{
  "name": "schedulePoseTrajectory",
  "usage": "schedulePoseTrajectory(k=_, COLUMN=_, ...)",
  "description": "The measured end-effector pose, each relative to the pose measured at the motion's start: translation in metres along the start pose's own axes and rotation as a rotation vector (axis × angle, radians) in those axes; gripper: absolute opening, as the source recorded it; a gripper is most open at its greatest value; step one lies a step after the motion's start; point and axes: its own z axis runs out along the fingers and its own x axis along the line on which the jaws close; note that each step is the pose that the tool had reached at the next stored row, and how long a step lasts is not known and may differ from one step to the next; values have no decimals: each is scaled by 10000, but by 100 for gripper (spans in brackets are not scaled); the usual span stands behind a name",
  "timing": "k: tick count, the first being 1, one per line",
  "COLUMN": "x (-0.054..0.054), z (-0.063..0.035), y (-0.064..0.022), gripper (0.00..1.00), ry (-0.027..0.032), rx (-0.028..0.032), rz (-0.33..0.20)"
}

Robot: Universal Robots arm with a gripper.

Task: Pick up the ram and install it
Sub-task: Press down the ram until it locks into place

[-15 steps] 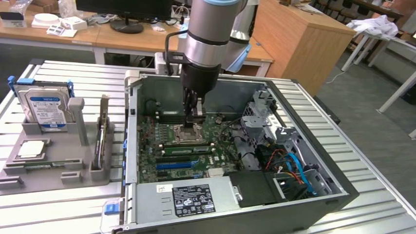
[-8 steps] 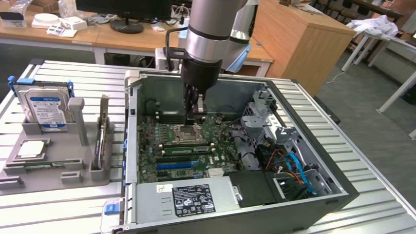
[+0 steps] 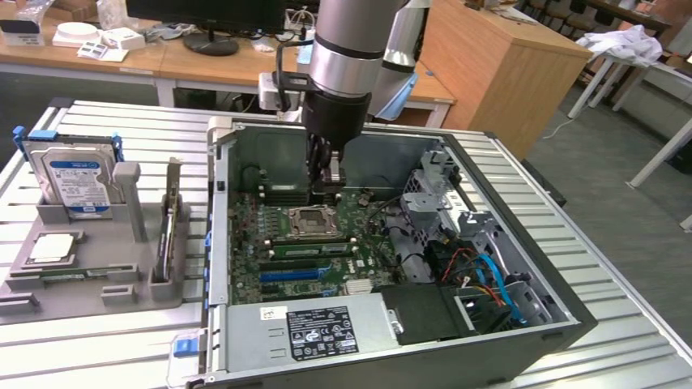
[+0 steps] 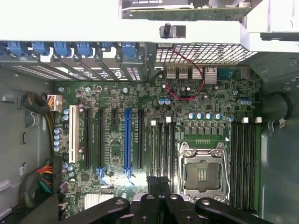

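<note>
My gripper (image 3: 327, 188) hangs inside the open computer case (image 3: 216, 243), low over the motherboard (image 3: 281, 223) by the empty processor socket (image 3: 313, 219). Its dark fingers are shut together and I see nothing between them. A long thin green stick, the ram (image 3: 308, 248), sits in a memory slot along the near side of the socket, apart from the fingers. In the wrist view the shut gripper (image 4: 158, 182) is over the black memory slots (image 4: 163, 144) beside the socket (image 4: 203, 170).
A grey tray (image 3: 97, 279) at the exterior view's left holds a blue-labelled hard drive (image 3: 74, 182), a square silver chip (image 3: 52, 247) and an upright card (image 3: 171, 223). Case walls, a drive cage (image 3: 438, 194), the power supply (image 3: 324, 328) and cables (image 3: 487, 279) surround the board.
</note>
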Motion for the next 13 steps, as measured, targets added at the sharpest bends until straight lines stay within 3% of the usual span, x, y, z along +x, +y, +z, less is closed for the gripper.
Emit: schedulePoseTrajectory(k=13, x=0, z=-57, y=0, gripper=11, ry=1, rx=0, rz=0)
